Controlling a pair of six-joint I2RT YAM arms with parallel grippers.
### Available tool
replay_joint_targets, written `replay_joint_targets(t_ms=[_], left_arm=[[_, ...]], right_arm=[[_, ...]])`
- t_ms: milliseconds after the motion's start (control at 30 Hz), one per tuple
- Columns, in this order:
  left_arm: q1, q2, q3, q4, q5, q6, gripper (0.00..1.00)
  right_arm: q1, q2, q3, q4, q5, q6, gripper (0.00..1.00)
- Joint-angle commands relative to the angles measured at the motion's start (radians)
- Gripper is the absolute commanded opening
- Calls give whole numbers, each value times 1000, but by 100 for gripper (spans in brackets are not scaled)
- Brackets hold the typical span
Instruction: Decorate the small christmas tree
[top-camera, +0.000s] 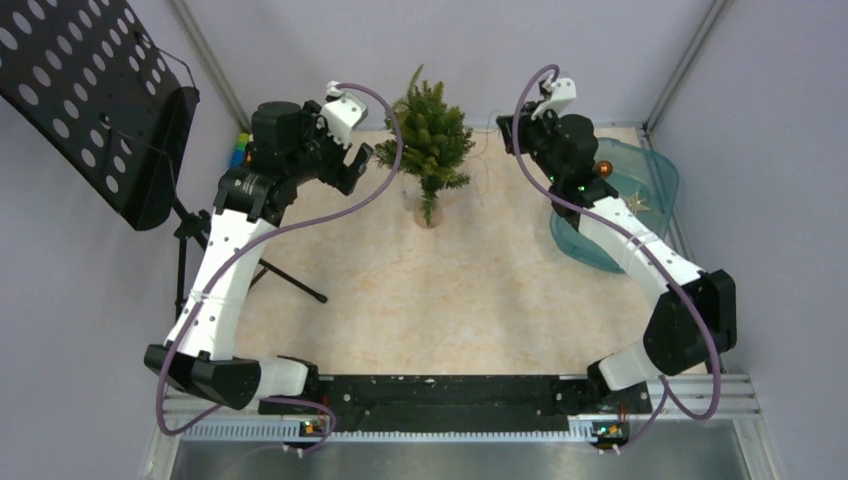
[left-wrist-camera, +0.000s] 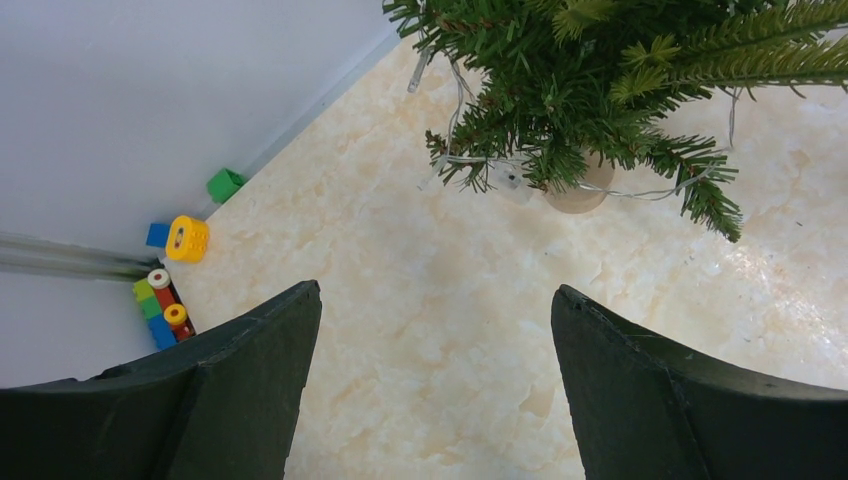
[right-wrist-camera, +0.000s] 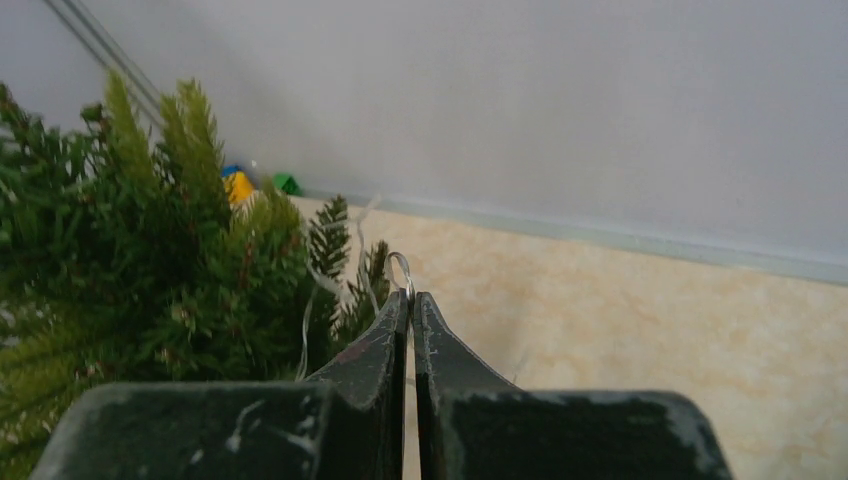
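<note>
Tree: the small christmas tree (top-camera: 432, 140) is stood upright at the back centre of the worktop (top-camera: 450, 300), between the two arms.
Left end effector (left-wrist-camera: 435, 300): held wide open just left of the tree, with nothing gripped.
Right end effector (right-wrist-camera: 410, 298): closed at the tips on a thin silvery wire (right-wrist-camera: 400, 262) (strung through the branches).
Bowl (top-camera: 655, 175): a clear teal bowl is placed at the right edge.
</note>
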Motion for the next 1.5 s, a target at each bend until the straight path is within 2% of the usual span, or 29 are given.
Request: replay_joint_targets(t_ms=[0, 167, 333, 467, 633, 767, 800, 967, 1033, 1167, 1233, 1367, 1400, 1467], left_arm=[[5, -39, -28, 50, 19, -6, 89], [6, -33, -26, 50, 27, -6, 89], [5, -17, -18, 56, 29, -15, 89], [5, -27, -25, 55, 25, -16, 89], [5, -40, -39, 57, 21, -10, 89], [5, -32, -39, 62, 18, -11, 89], [5, -32, -40, 64, 19, -11, 89], [5, -38, -42, 63, 27, -7, 89], [5, -40, -45, 60, 27, -3, 89], [5, -49, -61, 62, 28, 4, 89], [5, -53, -70, 64, 30, 7, 89], [5, -56, -87, 66, 35, 11, 89], [5, -58, -91, 68, 37, 12, 89], [5, -62, -98, 69, 41, 13, 89]], right_arm=[[29, -142, -96, 17, 15, -15, 0], [42, -219, -182, 3, -64, 11, 0], [57, -217, -134, 40, -153, 93, 0], [102, -220, -125, 9, -155, 112, 0], [126, -279, -249, 51, -159, 178, 0], [150, -296, -243, -28, -164, 147, 0], [151, -289, -236, -63, -177, 130, 5], [146, -265, -186, -320, -153, -29, 46], [120, -269, -195, -369, -146, -63, 56], [5, -353, -320, -292, -210, -17, 63], [-42, -314, -383, -237, -241, 25, 64], [-48, -214, -444, -216, -174, 49, 69], [-46, -188, -469, -182, -177, 55, 74], [-37, -149, -558, 23, -216, 71, 75]])
